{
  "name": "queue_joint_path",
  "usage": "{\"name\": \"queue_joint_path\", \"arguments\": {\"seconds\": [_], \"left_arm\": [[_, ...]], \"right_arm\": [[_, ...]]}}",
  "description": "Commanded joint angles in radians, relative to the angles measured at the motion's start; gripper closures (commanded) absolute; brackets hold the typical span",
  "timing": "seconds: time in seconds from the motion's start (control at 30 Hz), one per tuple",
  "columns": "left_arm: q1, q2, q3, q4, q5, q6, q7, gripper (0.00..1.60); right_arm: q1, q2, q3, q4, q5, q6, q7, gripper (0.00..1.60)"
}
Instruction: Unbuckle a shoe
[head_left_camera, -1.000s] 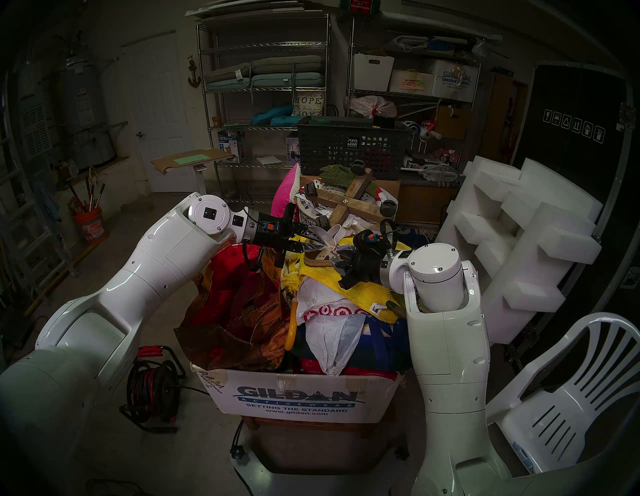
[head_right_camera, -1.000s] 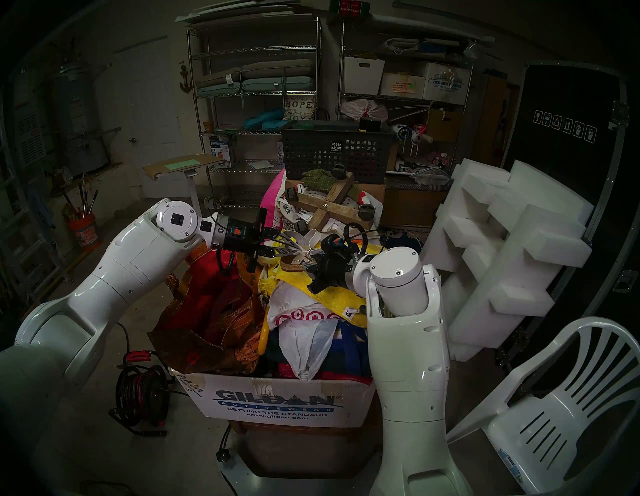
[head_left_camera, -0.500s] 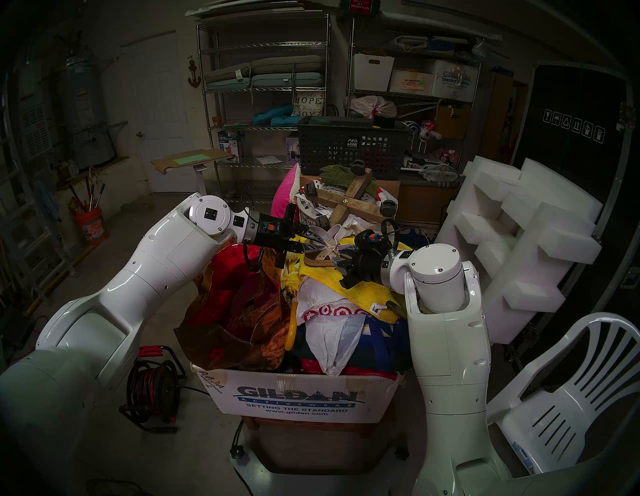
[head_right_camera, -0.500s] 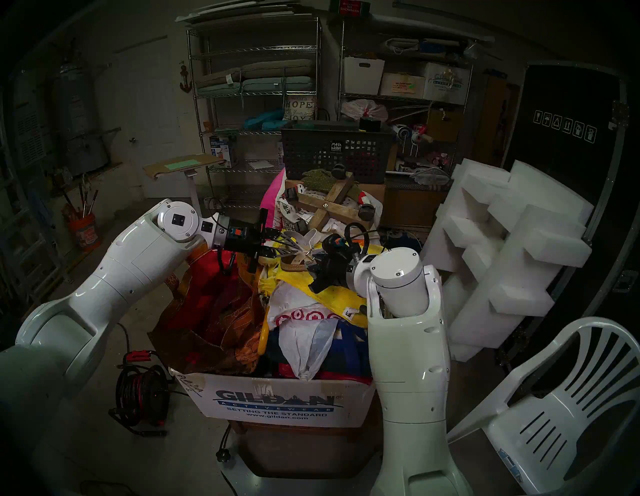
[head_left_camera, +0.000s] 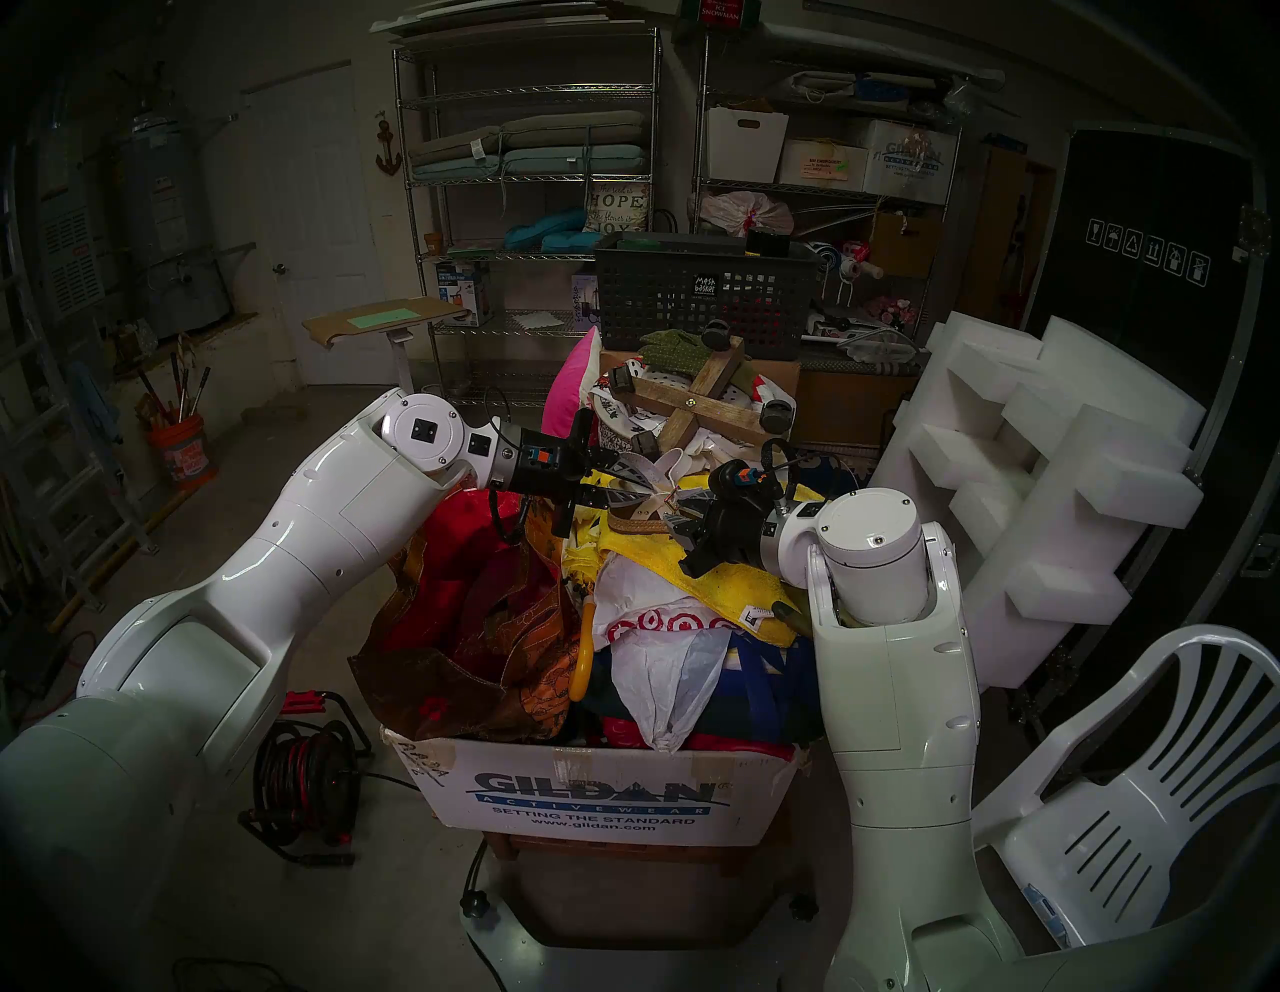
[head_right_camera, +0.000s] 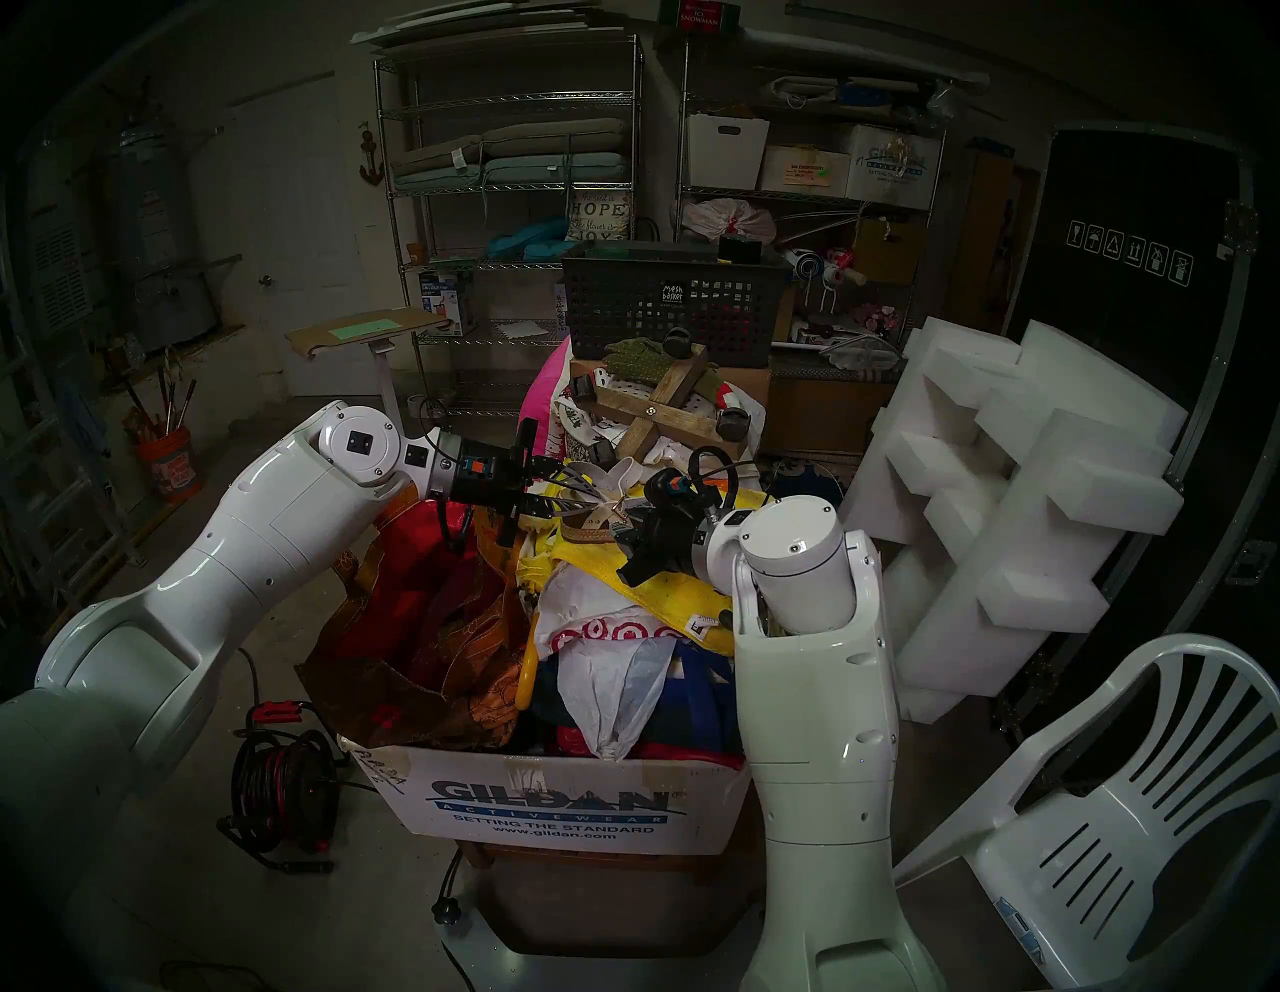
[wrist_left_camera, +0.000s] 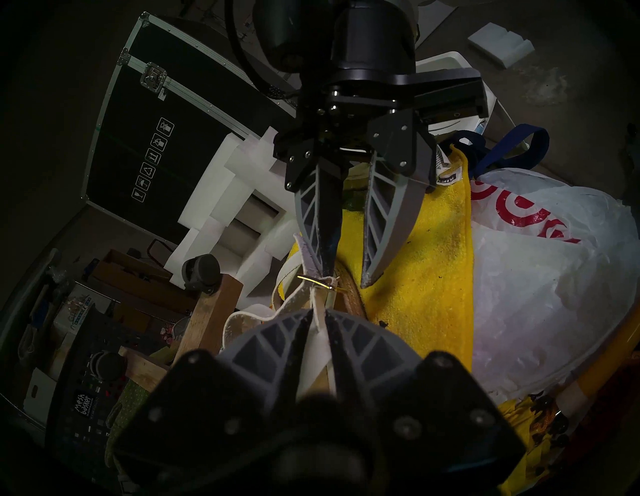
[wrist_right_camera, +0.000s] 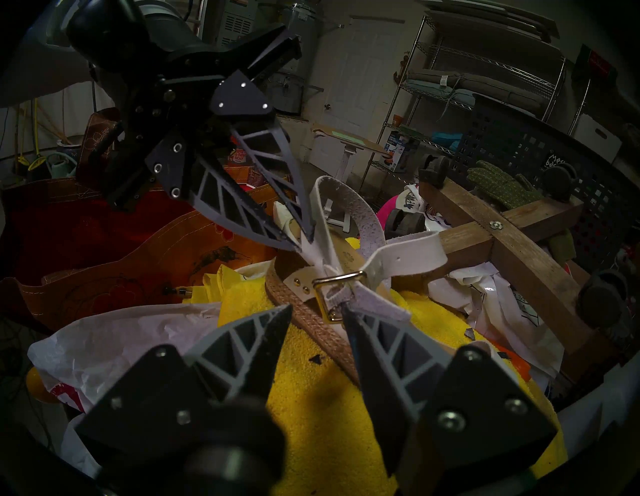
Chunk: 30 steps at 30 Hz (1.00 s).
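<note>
The right gripper (wrist_right_camera: 317, 313) is reaching in over the yellow towel (wrist_right_camera: 332, 398) with its fingers (wrist_right_camera: 377, 341) standing apart. One fingertip is touching the loose grey-white end of the ankle strap (wrist_right_camera: 372, 299) just beside the buckle (wrist_right_camera: 337, 292), while the other finger is hanging free over the towel, closing on nothing.

The buckle, a small gold-coloured frame, is lying just past those fingertips, with the strap still threaded through it. Under and just beyond the fingertips the shoe (wrist_right_camera: 311, 311) is resting on the towel atop the heap of bags, its woven sole edge running past the free finger, and its tan footbed is showing behind the buckle.

On the far side of the buckle the left gripper (wrist_right_camera: 299, 239) is coming in from the opposite direction, its fingers (wrist_right_camera: 242, 214) pressed together and pinching a white strap of the shoe. In the left wrist view that strap (wrist_left_camera: 317, 341) is running up from between the left gripper's fingers (wrist_left_camera: 277, 341) to the buckle (wrist_left_camera: 317, 281), and the right gripper (wrist_left_camera: 346, 273) is facing them from the other side of it.

Beyond both sets of fingertips a wooden cross with caster wheels (wrist_right_camera: 498, 232) is lying on the pile, with a green glove (wrist_right_camera: 498, 183) draped at its far end against a dark mesh basket (wrist_right_camera: 540, 138). Farther back, wire shelves (wrist_right_camera: 485, 79) are standing along the wall.
</note>
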Motion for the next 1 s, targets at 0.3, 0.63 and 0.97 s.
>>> {"name": "queue_joint_path", "arguments": {"seconds": [0.3,0.63,0.97], "left_arm": [[-0.026,-0.019,-0.011,0.006,0.01,-0.021,0.025,0.95],[-0.03,-0.032,-0.007,0.017,0.036,-0.02,0.033,1.25],[-0.033,-0.044,-0.007,0.027,0.041,-0.018,0.029,1.25]], "right_arm": [[0.023,-0.002,0.008,-0.004,0.01,-0.004,0.001,0.7],[0.026,-0.004,0.014,-0.003,0.011,-0.005,0.004,0.68],[0.027,-0.004,0.019,-0.002,0.011,-0.004,0.004,0.7]]}}
